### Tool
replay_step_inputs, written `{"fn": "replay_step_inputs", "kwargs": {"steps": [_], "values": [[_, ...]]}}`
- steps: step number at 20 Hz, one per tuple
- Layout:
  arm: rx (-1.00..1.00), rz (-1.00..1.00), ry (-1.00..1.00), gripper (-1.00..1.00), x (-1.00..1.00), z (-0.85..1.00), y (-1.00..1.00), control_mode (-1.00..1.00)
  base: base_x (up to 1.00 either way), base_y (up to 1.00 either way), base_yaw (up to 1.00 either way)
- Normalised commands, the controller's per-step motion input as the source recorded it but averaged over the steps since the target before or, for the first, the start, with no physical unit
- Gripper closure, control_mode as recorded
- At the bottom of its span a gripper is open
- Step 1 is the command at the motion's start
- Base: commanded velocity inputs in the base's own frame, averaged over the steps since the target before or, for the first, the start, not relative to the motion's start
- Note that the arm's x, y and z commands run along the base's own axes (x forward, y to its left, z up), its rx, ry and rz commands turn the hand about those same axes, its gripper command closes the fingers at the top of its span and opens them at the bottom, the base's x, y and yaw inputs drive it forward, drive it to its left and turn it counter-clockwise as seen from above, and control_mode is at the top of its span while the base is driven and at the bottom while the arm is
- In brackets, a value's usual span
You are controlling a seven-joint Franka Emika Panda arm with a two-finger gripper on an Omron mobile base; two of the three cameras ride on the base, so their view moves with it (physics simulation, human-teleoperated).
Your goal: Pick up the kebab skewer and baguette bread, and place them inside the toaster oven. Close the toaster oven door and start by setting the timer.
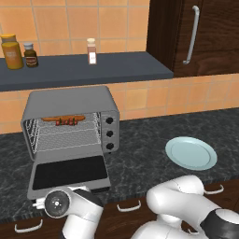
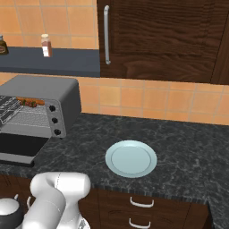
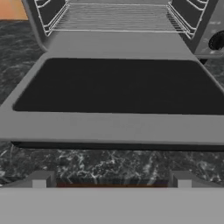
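Both base views look forward and down, sharing the boxy grey toaster oven (image 1: pixel 70 123) at ten o'clock; the hand view faces its dropped grey-framed dark-glass door (image 3: pixel 113 94) closely.

Toaster oven door (image 3: pixel 118 87) lying open and flat, wire rack (image 3: pixel 116 17) behind, dark speckled counter (image 3: pixel 109 164) below, jaws wide apart

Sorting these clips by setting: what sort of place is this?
A kitchen, rendered rather than real. A toaster oven sits open on a dark stone counter, a plate lies beside it, and tiled wall, spice jars and wood cabinets stand behind.
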Motion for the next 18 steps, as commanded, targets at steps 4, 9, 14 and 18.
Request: {"fn": "replay_step_inputs", "kwargs": {"steps": [4,9,14,18], "values": [[-0.02,0.00,0.00,-1.00,-0.03,-0.36,0.00,-1.00,0.00,0.00,0.00],[-0.01,0.00,0.02,-1.00,-0.01,-0.26,0.01,-1.00,0.00,0.00,0.00],[0.00,0.00,0.00,-1.00,0.04,-0.02,0.00,-1.00,0.00,0.00,0.00],[0.00,0.00,0.00,-1.00,0.11,0.00,0.00,-1.00,0.00,0.00,0.00]]}}
